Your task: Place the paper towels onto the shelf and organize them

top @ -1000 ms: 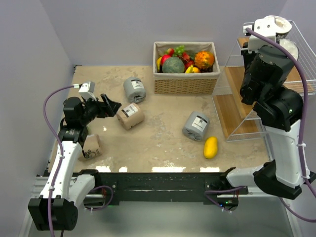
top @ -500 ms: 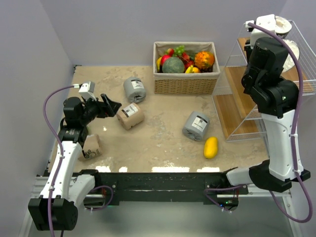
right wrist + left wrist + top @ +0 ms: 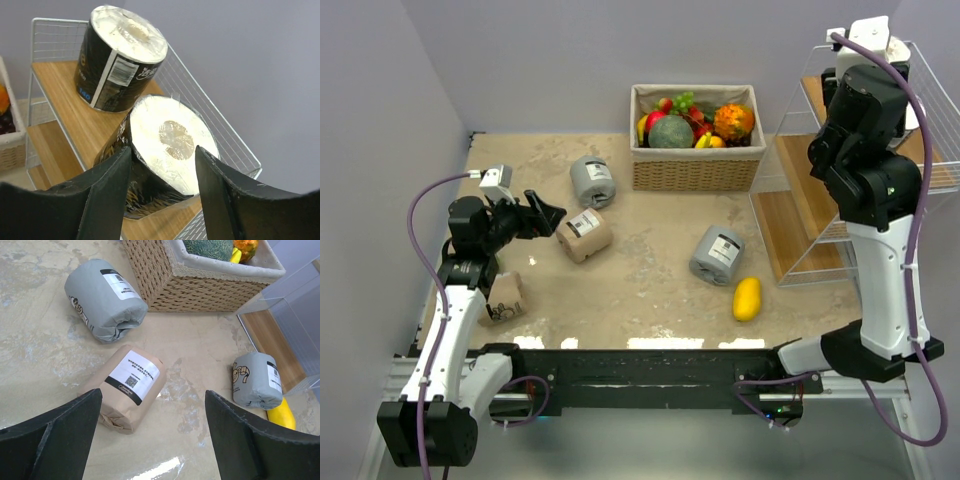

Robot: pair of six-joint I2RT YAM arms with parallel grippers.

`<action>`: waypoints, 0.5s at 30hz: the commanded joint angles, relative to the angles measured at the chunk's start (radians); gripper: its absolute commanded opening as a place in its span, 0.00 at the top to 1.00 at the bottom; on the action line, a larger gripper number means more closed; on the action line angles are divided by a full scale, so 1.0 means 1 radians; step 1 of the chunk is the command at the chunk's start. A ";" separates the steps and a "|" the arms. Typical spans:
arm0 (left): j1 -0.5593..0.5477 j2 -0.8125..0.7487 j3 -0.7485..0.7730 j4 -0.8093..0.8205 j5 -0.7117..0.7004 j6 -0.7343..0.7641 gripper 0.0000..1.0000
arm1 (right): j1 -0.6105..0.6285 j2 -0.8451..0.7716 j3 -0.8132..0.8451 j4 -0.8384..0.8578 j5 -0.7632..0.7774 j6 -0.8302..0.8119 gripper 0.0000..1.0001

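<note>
While two black paper towels (image 3: 122,55) sat on the shelf (image 3: 55,85), four more rolls (image 3: 717,254) lay on the table (image 3: 650,290); the left gripper (image 3: 152,405) gaped empty, and the right gripper (image 3: 163,150) flanked one black roll, grip unclear.

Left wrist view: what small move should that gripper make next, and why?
Probably ease the left gripper forward and down over the tan roll: its jaws stand open, and the roll lies on the table just ahead between them, not yet gripped.
</note>
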 commanded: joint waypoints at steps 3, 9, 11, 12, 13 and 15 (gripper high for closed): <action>-0.002 0.003 -0.007 0.028 0.004 0.007 0.10 | -0.009 0.003 0.015 0.067 0.061 -0.080 0.42; -0.004 0.001 -0.003 0.024 0.004 0.012 0.10 | -0.007 0.017 0.055 0.052 -0.026 -0.052 0.29; -0.004 -0.008 -0.006 0.022 -0.007 0.013 0.09 | -0.007 0.017 0.035 0.059 -0.040 -0.063 0.26; -0.004 -0.011 -0.007 0.022 -0.010 0.012 0.09 | -0.009 0.022 0.029 0.066 -0.040 -0.064 0.22; -0.002 -0.014 -0.009 0.022 -0.011 0.013 0.09 | -0.006 0.022 0.028 0.063 -0.045 -0.061 0.20; -0.004 -0.014 -0.009 0.025 -0.010 0.013 0.09 | -0.002 0.028 0.037 0.058 -0.065 -0.052 0.17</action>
